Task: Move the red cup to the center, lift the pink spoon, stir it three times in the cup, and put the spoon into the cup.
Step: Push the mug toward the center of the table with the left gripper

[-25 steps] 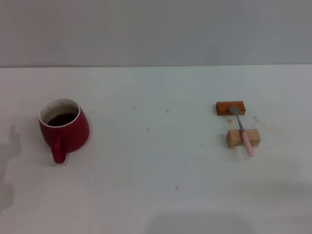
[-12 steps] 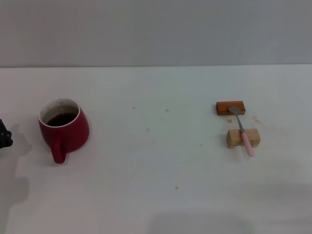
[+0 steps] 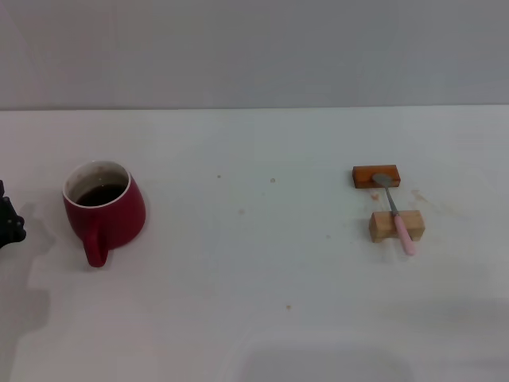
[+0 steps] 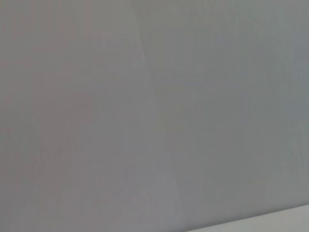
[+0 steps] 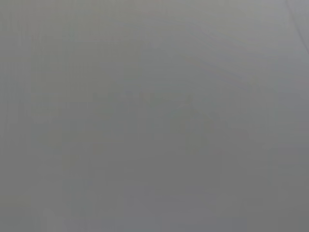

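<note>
— What did we see of the left gripper point(image 3: 8, 219)?

— Only a dark sliver of it at the left edge of the head view, low over the white table point(image 3: 254, 318), just beside the red cup point(image 3: 104, 209) but apart from it. We could not tell whether its fingers were apart or together, and it held nothing we could make out. The right gripper was out of sight, and both wrist views gave us only blank grey.

— And where was the cup?

— It stood upright on the left part of the table, dark liquid inside, its loop handle turned toward the near edge.

— And the pink spoon point(image 3: 397, 212)?

— Well apart from the cup, on the right. It lay bridged across two wooden blocks: the metal bowl rested on the orange-brown block point(image 3: 375, 176) farther back, the pink handle crossed the pale block point(image 3: 395, 226) nearer us. Its long axis ran from far to near, the handle tip pointing toward the near edge and slightly right.
</note>
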`<act>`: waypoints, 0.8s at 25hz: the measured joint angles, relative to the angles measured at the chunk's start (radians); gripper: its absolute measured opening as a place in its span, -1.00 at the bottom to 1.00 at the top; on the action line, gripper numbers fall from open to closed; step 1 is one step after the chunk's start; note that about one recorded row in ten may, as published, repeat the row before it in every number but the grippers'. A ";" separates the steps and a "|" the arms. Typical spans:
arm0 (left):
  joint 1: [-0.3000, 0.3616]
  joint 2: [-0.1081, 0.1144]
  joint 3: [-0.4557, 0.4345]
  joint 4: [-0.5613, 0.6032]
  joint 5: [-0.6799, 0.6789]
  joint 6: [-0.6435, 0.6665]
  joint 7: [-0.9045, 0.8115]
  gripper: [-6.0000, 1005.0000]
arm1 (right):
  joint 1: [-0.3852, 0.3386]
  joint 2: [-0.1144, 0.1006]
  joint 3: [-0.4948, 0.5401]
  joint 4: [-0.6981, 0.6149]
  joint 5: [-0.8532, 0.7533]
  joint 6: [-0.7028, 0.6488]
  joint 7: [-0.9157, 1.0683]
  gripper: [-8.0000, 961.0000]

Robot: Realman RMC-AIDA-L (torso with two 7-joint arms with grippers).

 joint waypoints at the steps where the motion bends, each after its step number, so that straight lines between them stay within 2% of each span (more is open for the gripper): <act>1: -0.001 0.000 0.000 0.000 0.000 -0.002 0.000 -0.99 | 0.000 0.000 0.000 0.000 0.000 0.000 0.000 0.41; 20: -0.023 0.003 0.000 0.013 0.000 -0.035 0.001 -0.99 | 0.000 0.001 -0.009 0.002 0.000 0.000 0.000 0.41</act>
